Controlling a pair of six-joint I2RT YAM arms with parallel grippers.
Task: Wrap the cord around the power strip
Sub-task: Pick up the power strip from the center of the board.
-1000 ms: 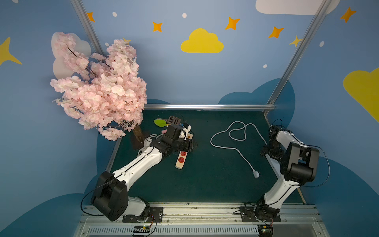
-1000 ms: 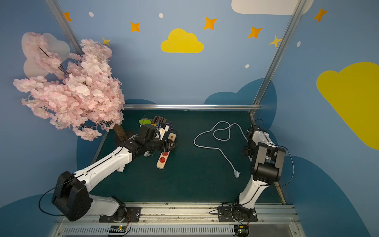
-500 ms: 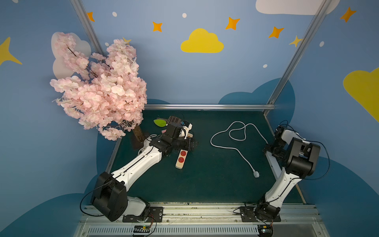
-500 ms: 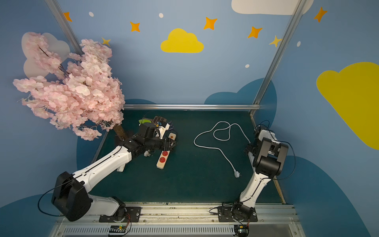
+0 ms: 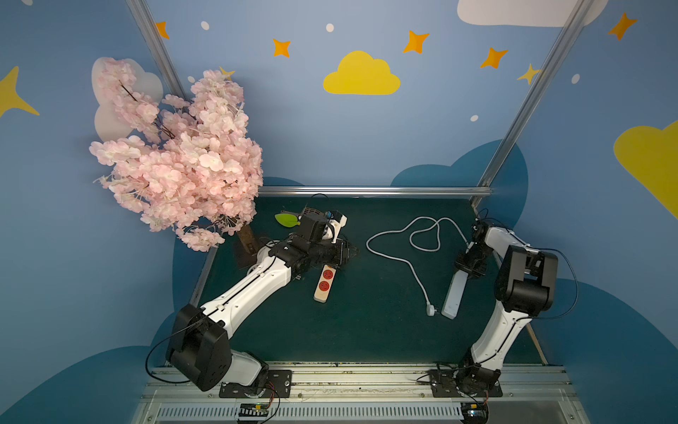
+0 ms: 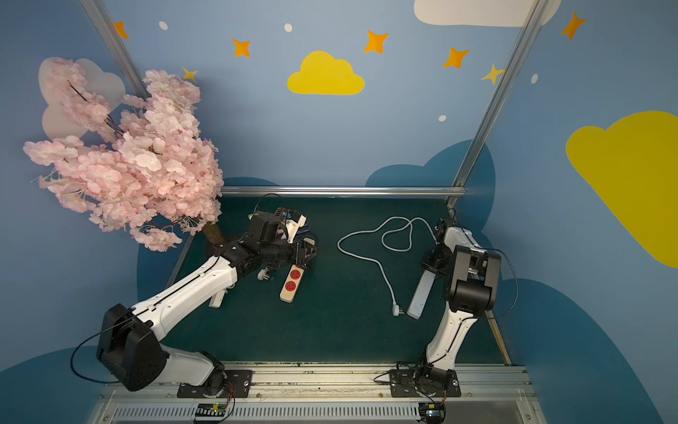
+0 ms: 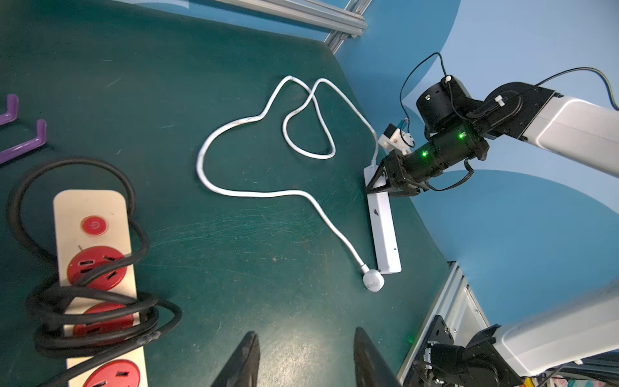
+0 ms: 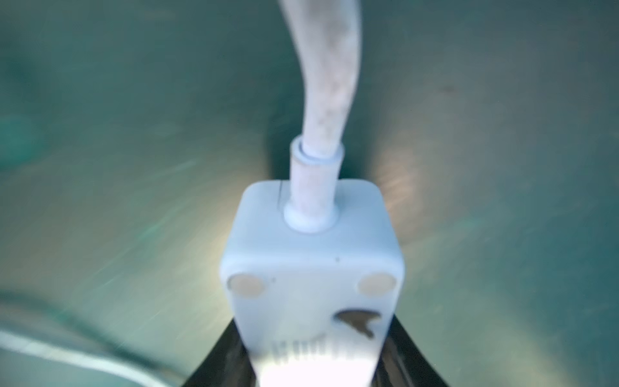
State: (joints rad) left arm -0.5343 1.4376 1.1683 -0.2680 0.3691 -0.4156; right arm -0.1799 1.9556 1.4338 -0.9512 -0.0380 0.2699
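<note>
table mat [image 7: 234, 234]: matt green, finely scuffed
power strip [image 8: 311, 268]: smooth white plastic, faint sheen
cord [image 8: 330, 83]: white rubbery sheath, grubby
frame rail [image 5: 367, 191]: brushed metal
blossom [image 5: 190, 172]: cloth-like petals
black cable [image 7: 93, 296]: matt rubber

blue walls [image 5: 330, 147] with yellow clouds [image 5: 361, 75]; dark green table [image 5: 367, 323]; pink blossom tree [image 5: 183, 169].

The near half of the bench [image 5: 348, 330] lies open. The blossom tree [image 5: 183, 165] overhangs the far left. The white cord [image 7: 268, 193] sprawls far right, beside the white power strip [image 5: 454, 293] at the right edge.
</note>
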